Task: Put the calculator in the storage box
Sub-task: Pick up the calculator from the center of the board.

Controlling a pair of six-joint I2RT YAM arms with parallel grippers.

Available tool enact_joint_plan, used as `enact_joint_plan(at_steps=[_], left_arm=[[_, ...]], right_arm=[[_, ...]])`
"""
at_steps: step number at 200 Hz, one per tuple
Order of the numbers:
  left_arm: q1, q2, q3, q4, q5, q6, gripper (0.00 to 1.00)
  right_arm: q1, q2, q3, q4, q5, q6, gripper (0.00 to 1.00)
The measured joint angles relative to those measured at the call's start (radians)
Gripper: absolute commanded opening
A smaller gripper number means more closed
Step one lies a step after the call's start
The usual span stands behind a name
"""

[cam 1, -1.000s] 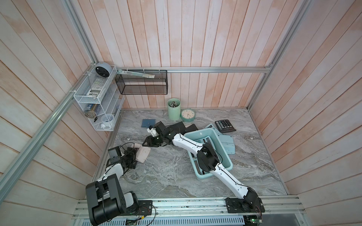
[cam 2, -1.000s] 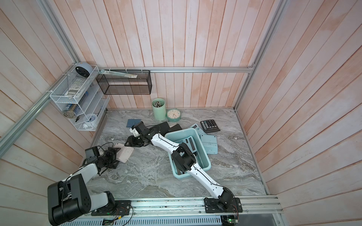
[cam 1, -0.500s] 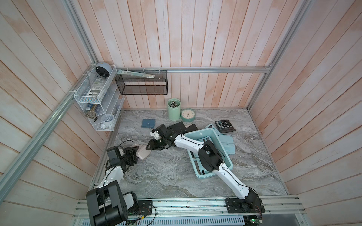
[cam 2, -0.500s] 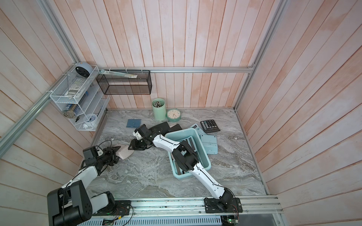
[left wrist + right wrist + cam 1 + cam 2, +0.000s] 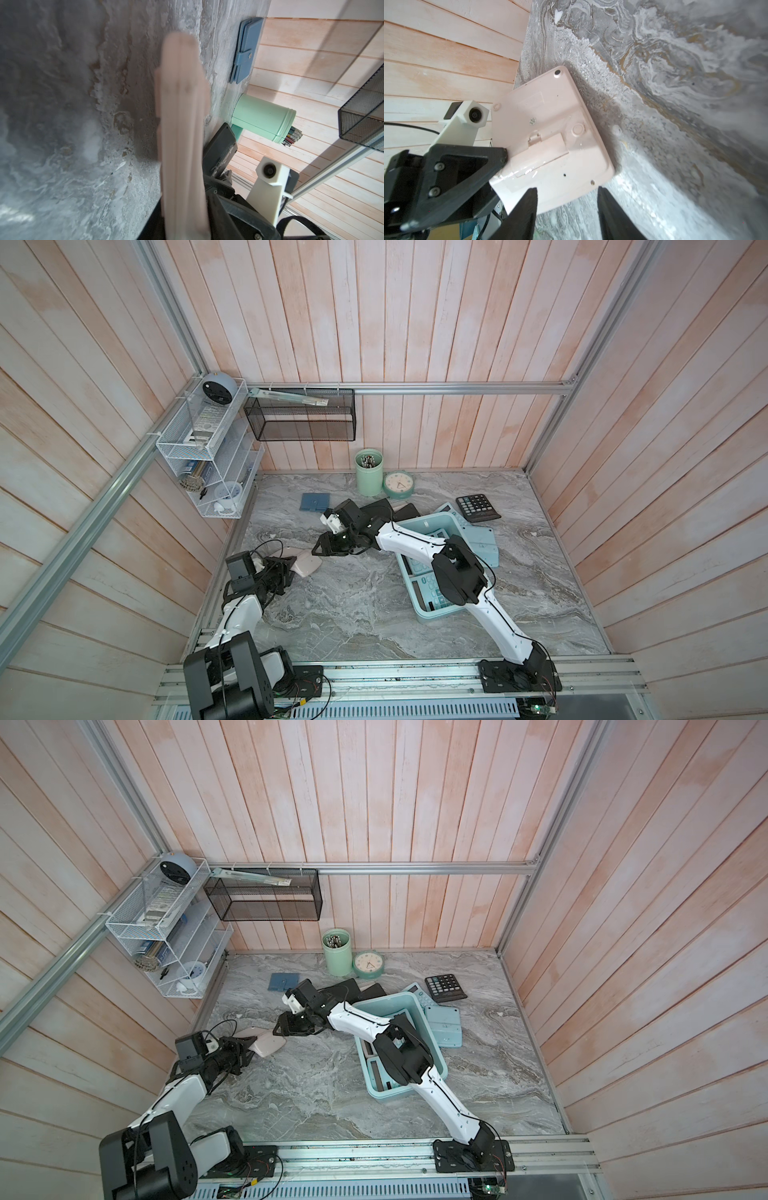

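Marbled grey tabletop (image 5: 353, 614) fills this wood-panelled booth. My left claw (image 5: 291, 566) is clamped on one edge of the pink calculator (image 5: 306, 565), which lies underside up at the left, well apart from the storage box (image 5: 432, 616) on the right. My right claw (image 5: 566, 188) hovers just beside the calculator's other edge, jaws apart and empty. I see two risks. The left grip bites only a thin rim, so the calculator could pivot or slip during a handover. The box already holds calculators, so a careless drop could leave this one perched on the rim.
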Motion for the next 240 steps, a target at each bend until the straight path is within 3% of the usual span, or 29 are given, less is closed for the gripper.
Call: enact_joint_plan(at_steps=[65,110,166,240], left_arm=[[-0.019,-0.084,0.064,-0.074,0.004,-0.020,0.11],[-0.074,-0.110,0.135,-0.132,0.020,-0.089,0.06],[-0.161,-0.120,0.247,-0.201,0.039,-0.193,0.03],[-0.273,-0.087,0.368,-0.399,0.037,-0.294,0.00]], right_arm=[[0.000,-0.346,-0.316,0.105,0.094,-0.126,0.55],[0.008,-0.525,-0.556,0.217,0.163,-0.235,0.61],[0.050,-0.680,-0.809,0.348,0.292,-0.437,0.72],[0.148,-0.746,-0.955,0.509,0.572,-0.779,0.79]])
